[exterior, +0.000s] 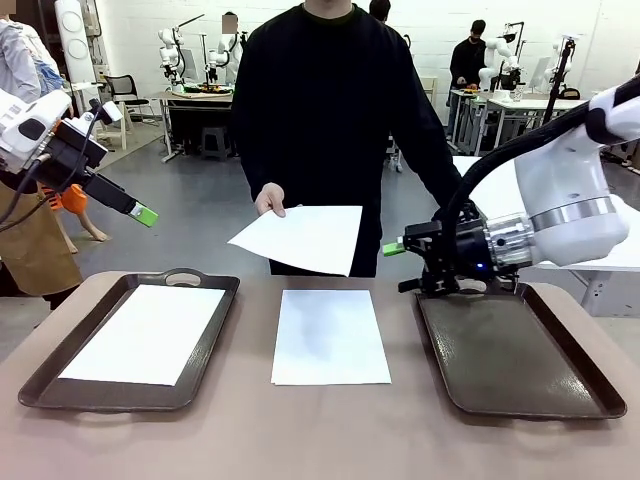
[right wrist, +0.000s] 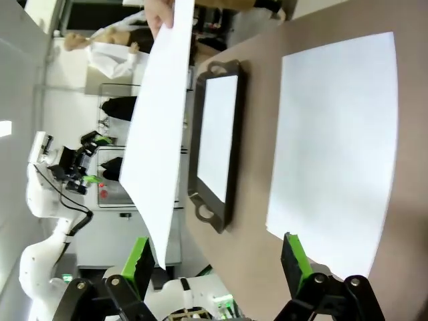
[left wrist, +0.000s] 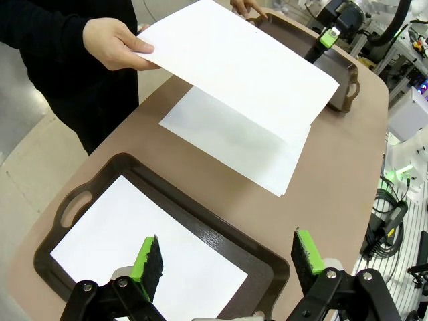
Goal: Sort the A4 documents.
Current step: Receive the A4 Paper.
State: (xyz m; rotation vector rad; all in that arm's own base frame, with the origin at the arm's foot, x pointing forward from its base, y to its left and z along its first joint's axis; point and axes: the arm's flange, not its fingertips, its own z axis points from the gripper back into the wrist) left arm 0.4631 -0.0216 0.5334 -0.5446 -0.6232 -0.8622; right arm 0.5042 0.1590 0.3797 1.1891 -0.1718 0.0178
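Three white A4 documents show. One sheet (exterior: 143, 335) (left wrist: 134, 261) lies in the left dark brown tray (exterior: 200, 290). A second sheet (exterior: 330, 336) (left wrist: 231, 144) (right wrist: 334, 134) lies flat on the table between the trays. The person's hand (exterior: 268, 200) holds the third sheet (exterior: 300, 238) (left wrist: 241, 63) (right wrist: 157, 134) in the air above the table's far edge. My left gripper (exterior: 140, 211) (left wrist: 227, 257) hangs open, high over the left tray. My right gripper (exterior: 400, 265) (right wrist: 217, 264) is open at the right tray's far left corner, pointing towards the held sheet.
The right brown tray (exterior: 520, 355) (left wrist: 338, 80) holds nothing. The person stands at the table's far edge, the other hand (left wrist: 247, 7) by the right tray. The table's front strip is bare. Other tables and people are far behind.
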